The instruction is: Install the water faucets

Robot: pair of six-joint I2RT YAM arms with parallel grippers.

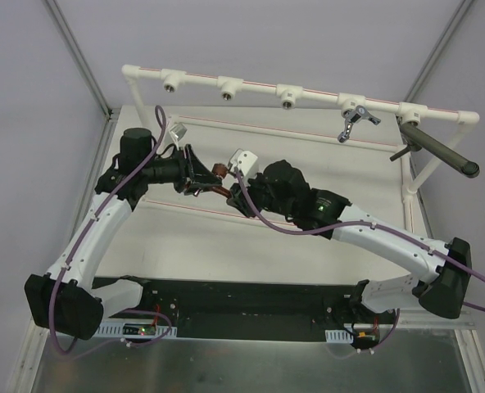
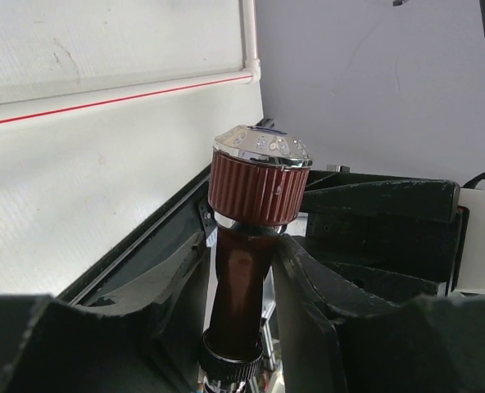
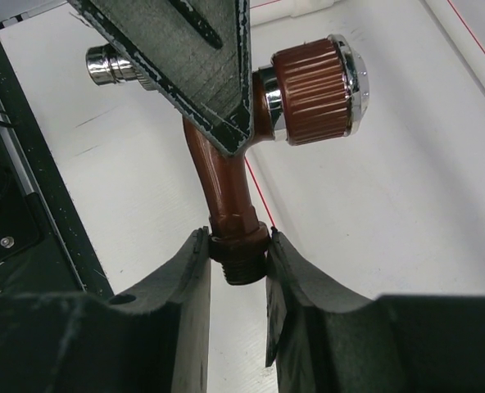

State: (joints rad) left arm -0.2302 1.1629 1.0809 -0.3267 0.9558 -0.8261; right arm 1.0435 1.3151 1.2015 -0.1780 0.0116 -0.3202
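Top external view: the left arm (image 1: 103, 217) rises from its base at 7 o'clock toward 10 o'clock, bends sharply at the elbow, and points its forearm toward 3 o'clock. The right arm (image 1: 390, 241) runs from its base at 4 o'clock in a long low reach toward 10 o'clock. The left pincer (image 1: 197, 176) and right pincer (image 1: 236, 195) meet just to the 11 o'clock side of the centre of the worktop (image 1: 308, 237). Between them is the reddish-brown faucet (image 1: 220, 172), held above the surface.

Left wrist view: the left pincer (image 2: 241, 278) is closed snugly on the body of the reddish-brown faucet (image 2: 255, 192). The faucet's ribbed knob and shiny cap stand out past the fingertips toward 12 o'clock.

Right wrist view: the right pincer (image 3: 238, 254) is narrowed onto the threaded collar at the spout end of the reddish-brown faucet (image 3: 226, 180), both fingers touching it. The spout curves up toward 12 o'clock, where a finger of the left pincer crosses the body. The knob points to 3 o'clock and a chrome stub to 9 o'clock.

A silver-grey faucet (image 1: 353, 121) hangs from a tee on the white pipe rail (image 1: 308, 92) at 1 o'clock, well apart from both pincers.
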